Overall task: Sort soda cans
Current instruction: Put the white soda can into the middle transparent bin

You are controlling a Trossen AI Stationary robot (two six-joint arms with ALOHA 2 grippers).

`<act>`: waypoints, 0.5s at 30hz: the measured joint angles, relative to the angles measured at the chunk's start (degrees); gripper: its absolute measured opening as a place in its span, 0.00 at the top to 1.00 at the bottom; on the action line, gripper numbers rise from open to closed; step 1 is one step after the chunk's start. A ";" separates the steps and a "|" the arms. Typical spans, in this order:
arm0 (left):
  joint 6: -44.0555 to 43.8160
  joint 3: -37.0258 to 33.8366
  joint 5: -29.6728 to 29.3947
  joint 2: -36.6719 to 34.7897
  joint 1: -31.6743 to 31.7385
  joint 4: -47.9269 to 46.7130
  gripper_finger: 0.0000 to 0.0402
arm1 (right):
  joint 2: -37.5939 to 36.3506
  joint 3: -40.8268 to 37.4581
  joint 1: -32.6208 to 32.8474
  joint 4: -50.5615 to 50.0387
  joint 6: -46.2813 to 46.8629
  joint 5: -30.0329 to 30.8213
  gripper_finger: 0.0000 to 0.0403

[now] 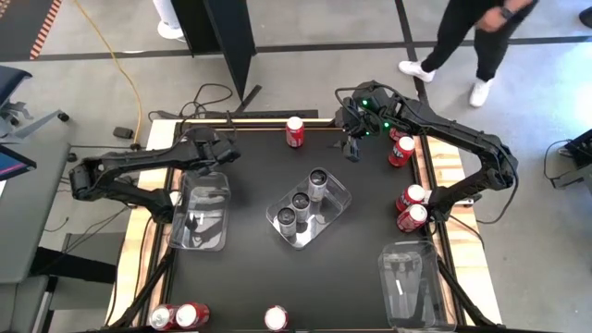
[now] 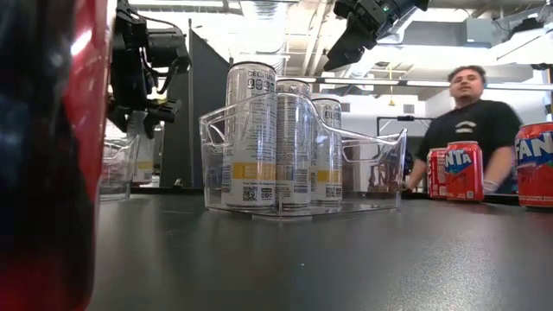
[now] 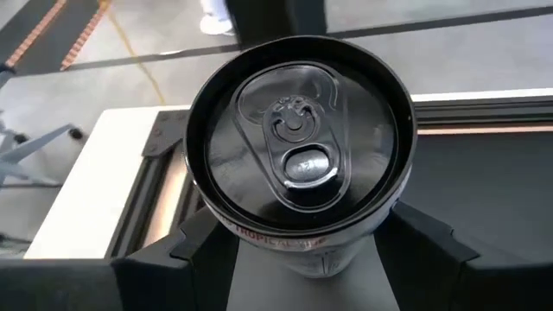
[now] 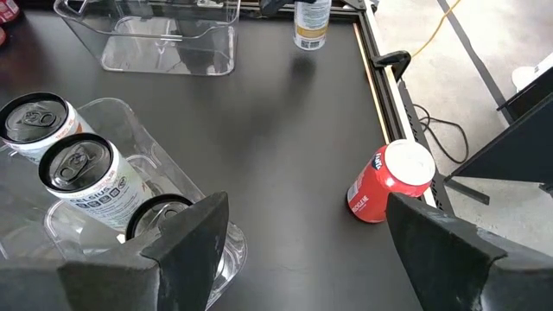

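Three silver cans [image 2: 281, 142] marked "CELSIUS" fill the middle tray [image 2: 363, 168]; left gripper [image 3: 302, 259] holds another, right gripper [image 4: 302, 250] wide.

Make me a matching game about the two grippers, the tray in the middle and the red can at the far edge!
Things:
1. left gripper
2. right gripper
3. middle tray
4. red can

States:
A. open, holding nothing
B. stands on the table, outside any tray
C. shut on a silver can
D. has three silver cans standing in it

Pairs: 1-C, 2-A, 3-D, 4-B
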 joint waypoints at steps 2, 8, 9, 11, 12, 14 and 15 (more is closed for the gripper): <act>1.75 1.03 0.22 -0.02 -0.44 0.58 0.43 | 0.00 0.00 0.00 0.00 0.01 0.00 0.18; 6.96 5.06 0.63 -0.02 -2.01 0.89 0.43 | 0.00 0.00 0.00 -0.08 0.01 0.00 0.18; 7.74 5.70 0.65 -0.02 -2.36 0.90 0.43 | 0.00 0.00 0.00 -0.14 0.01 0.00 0.18; 9.37 6.86 0.93 -0.04 -3.07 0.90 0.43 | 0.00 0.00 0.00 -0.42 0.01 0.00 0.18; 10.14 7.31 1.04 -0.04 -3.47 0.90 0.43 | 0.00 0.00 0.00 -0.55 0.01 0.00 0.18; 11.44 8.17 1.14 -0.04 -4.30 0.89 0.43 | 0.00 0.00 0.00 -0.70 0.01 0.00 0.18; 12.01 8.55 1.43 -0.04 -4.67 0.90 0.43 | 0.00 0.00 0.00 -0.71 0.01 0.00 0.18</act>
